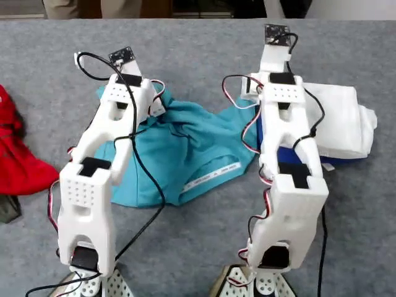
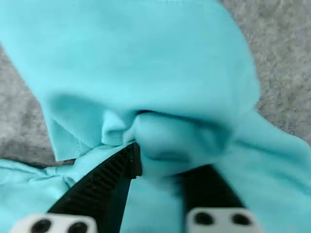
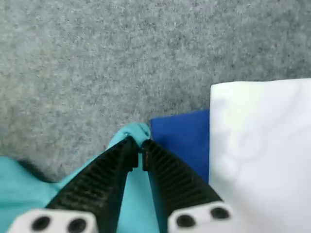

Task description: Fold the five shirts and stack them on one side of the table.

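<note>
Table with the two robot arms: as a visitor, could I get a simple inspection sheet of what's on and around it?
Surface: grey felt-like table, no spills seen.
Job's things: teal shirt spread unfolded between the arms; folded white shirt lying on a blue shirt; red shirt crumpled at one edge.
Clutter: small dark thing beside the red shirt, cannot tell what.
Grippers: left gripper closing on bunched teal fabric; right gripper pinching the teal shirt's edge next to the blue shirt.
Cables: black cable hangs across the teal shirt; thinner wires run along both arms.
Surroundings: dark strip past the far edge, too little to tell.
</note>
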`<state>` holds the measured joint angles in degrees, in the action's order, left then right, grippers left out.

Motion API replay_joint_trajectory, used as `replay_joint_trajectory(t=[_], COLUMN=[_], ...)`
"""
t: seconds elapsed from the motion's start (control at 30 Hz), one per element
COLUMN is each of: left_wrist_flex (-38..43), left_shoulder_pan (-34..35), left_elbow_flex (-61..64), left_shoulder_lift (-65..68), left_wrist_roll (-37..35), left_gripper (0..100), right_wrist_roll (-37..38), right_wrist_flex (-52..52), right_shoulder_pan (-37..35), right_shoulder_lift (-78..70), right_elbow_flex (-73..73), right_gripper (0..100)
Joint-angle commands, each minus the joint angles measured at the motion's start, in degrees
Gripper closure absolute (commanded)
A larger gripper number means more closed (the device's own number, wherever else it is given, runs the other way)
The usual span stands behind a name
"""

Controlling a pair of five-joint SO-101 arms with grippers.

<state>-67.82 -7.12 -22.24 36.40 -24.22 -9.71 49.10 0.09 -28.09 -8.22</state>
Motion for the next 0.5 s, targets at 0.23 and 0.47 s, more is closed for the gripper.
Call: replay_joint_trajectory(t=[0.23,0.47], left_wrist_flex=[-22.59,-33.05], left_shoulder_pan=[10.64,17.49], left_elbow_flex=[-22.07,-31.47], left_shoulder_lift=[-0.48,-0.57], left_wrist_roll=[-0.26,-0.18], left_gripper=[98,98], right_wrist_roll=[-0.53,-0.09], right_wrist_flex=[-2.73,0.53], right_shoulder_pan=[-1.01,-1.01], right_shoulder_lift=[0.48,4.79], right_elbow_flex=[0.31,-1.54], right_gripper=[99.5,99.5])
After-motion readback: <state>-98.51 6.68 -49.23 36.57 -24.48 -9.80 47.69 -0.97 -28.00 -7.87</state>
